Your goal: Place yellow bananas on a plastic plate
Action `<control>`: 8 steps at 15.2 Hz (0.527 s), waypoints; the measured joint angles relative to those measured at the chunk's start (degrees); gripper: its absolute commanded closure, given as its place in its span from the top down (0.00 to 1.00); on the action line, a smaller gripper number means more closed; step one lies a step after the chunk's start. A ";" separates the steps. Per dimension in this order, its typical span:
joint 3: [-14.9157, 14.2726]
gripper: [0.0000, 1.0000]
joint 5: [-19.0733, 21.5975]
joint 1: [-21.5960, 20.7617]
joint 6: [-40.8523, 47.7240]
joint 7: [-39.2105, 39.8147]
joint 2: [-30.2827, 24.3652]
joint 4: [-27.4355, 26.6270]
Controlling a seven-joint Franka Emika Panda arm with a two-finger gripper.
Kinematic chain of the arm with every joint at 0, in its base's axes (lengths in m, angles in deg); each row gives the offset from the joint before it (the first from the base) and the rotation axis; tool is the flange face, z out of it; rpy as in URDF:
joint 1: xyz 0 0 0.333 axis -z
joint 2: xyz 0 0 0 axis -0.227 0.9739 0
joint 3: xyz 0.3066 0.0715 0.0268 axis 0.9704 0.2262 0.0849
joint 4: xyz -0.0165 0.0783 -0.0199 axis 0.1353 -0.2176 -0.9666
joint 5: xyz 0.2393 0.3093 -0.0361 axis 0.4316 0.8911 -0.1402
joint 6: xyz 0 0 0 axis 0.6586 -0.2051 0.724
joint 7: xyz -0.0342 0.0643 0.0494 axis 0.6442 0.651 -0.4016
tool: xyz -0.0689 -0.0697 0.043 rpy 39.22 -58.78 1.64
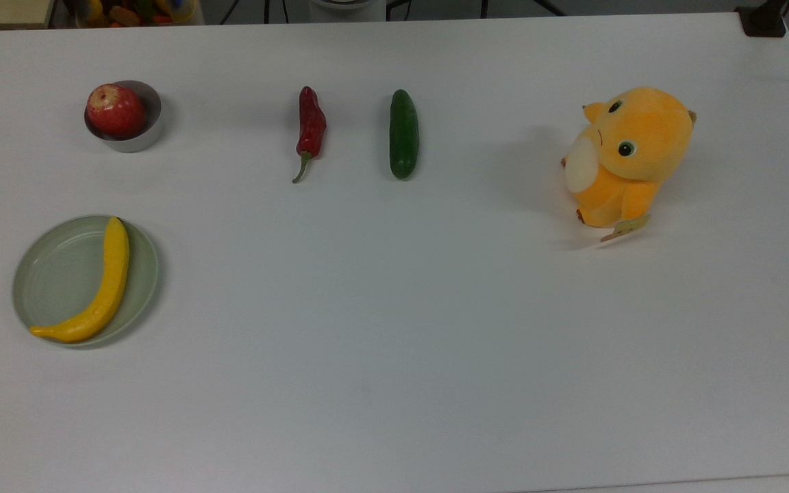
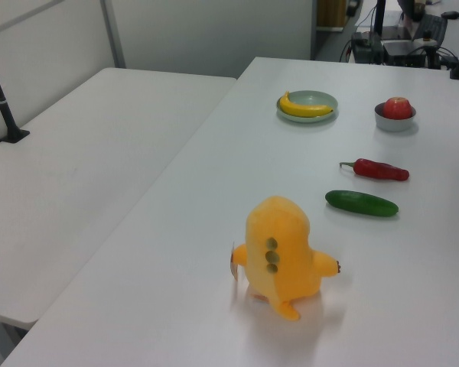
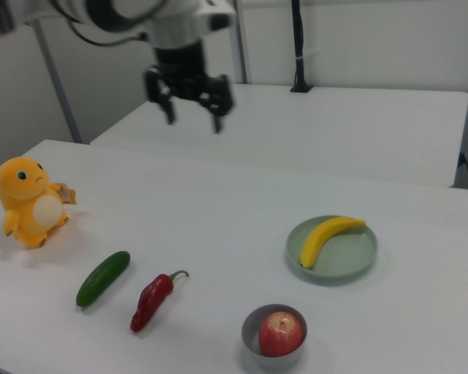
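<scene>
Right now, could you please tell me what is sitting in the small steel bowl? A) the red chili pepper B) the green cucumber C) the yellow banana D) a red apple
D: the red apple fills the small steel bowl, while the yellow banana lies on the pale green plate, and the chili pepper and cucumber lie on the table.

Open tabletop [image 1: 394, 329] btwn plate [image 1: 45, 274], plush [image 1: 631, 154].
</scene>
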 measured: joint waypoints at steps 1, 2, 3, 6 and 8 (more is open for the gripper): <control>0.07 1.00 0.00 -1.71 3.13 -3.45 -1.67 -0.44; 0.12 1.00 0.00 -3.72 5.40 -6.83 -3.08 -1.08; 0.18 1.00 -0.01 -5.84 6.84 -10.16 -4.33 -2.00; 0.23 1.00 -2.67 -14.54 8.37 -19.86 -8.24 -6.31; -1.18 1.00 -5.25 -21.20 8.19 -22.83 -9.52 -9.44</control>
